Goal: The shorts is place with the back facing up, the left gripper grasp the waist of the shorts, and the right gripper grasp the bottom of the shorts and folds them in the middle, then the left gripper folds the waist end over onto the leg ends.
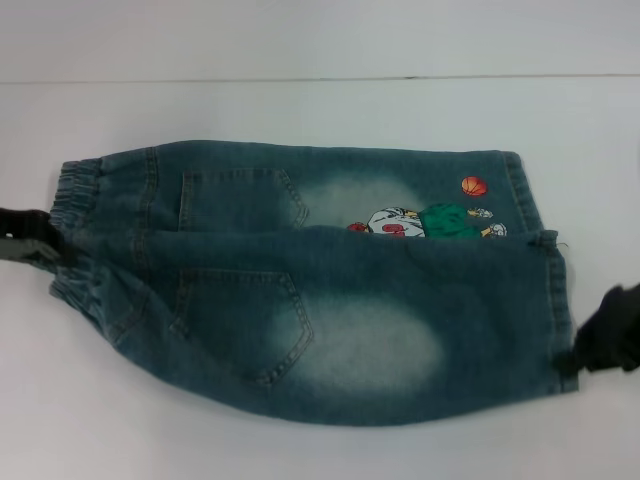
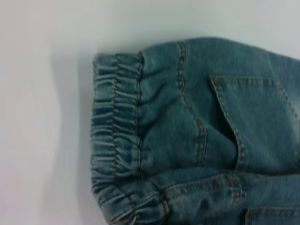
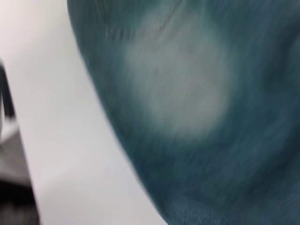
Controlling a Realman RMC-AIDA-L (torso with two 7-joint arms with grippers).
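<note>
Broadly, a white table (image 1: pixel 300 455) fills the head view, and the shorts (image 1: pixel 330 330) lie flat across its middle, back side up, with both rear pockets showing. One leg lies toward twelve o'clock, the other toward six, and the nearer leg overlaps the farther one along the centre line. The waist (image 1: pixel 75 215), a gathered elastic band, sits at nine o'clock; the left wrist view shows its ruffles (image 2: pixel 115 126) close up. The bottom (image 1: pixel 550 300) of the legs sits at three o'clock, with an embroidered cartoon (image 1: pixel 430 222) and an orange basketball (image 1: pixel 474 186) on the farther leg.

The left gripper (image 1: pixel 25 238) is at the nine o'clock edge, touching the waist band; whether its fingers are apart or pinched on the cloth cannot be told. The right gripper (image 1: pixel 610 330) is at about four o'clock, against the hem of the nearer leg, and its fingers cannot be made out either.
</note>
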